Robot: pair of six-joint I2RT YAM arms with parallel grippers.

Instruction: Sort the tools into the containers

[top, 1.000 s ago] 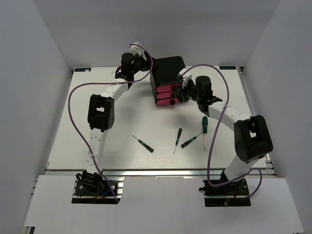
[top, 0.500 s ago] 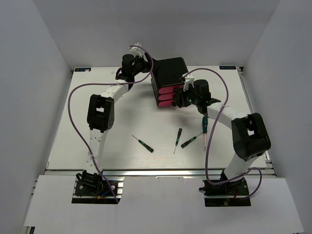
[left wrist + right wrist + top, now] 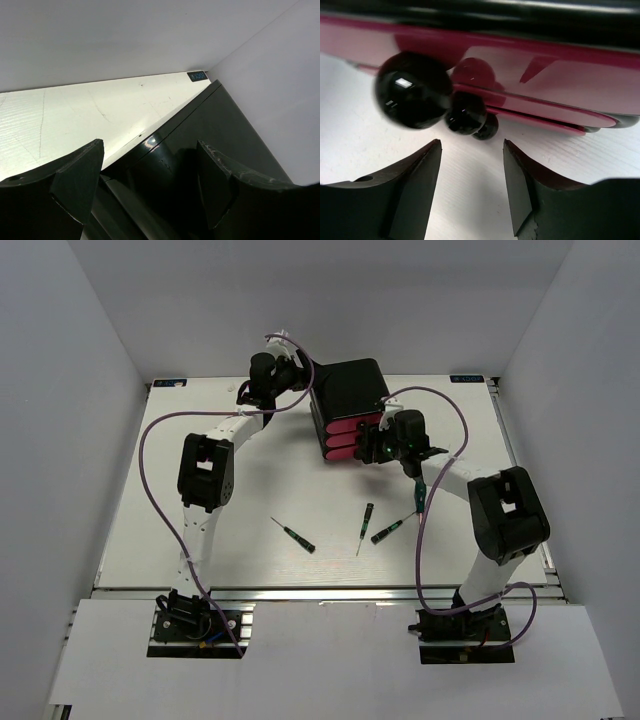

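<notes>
The black box (image 3: 346, 388) holds three pink drawers (image 3: 345, 437) with round black knobs (image 3: 415, 90). My left gripper (image 3: 299, 378) is open against the box's left side, and the box's dark wall (image 3: 200, 135) lies between its fingers. My right gripper (image 3: 374, 446) is open in front of the drawers (image 3: 545, 85), with the knobs just beyond its fingertips. Three thin screwdrivers (image 3: 296, 535) (image 3: 365, 527) (image 3: 391, 530) lie on the table. The larger green screwdriver (image 3: 420, 496) lies partly under my right arm. I see no wrench.
White walls close in the table (image 3: 240, 500) on three sides. Purple cables loop over both arms. The right arm's forearm (image 3: 450, 480) stretches from the near right toward the drawers.
My right gripper has moved lower and turned, still close to the knobs. The left gripper has stayed against the box. The tools have not moved.
</notes>
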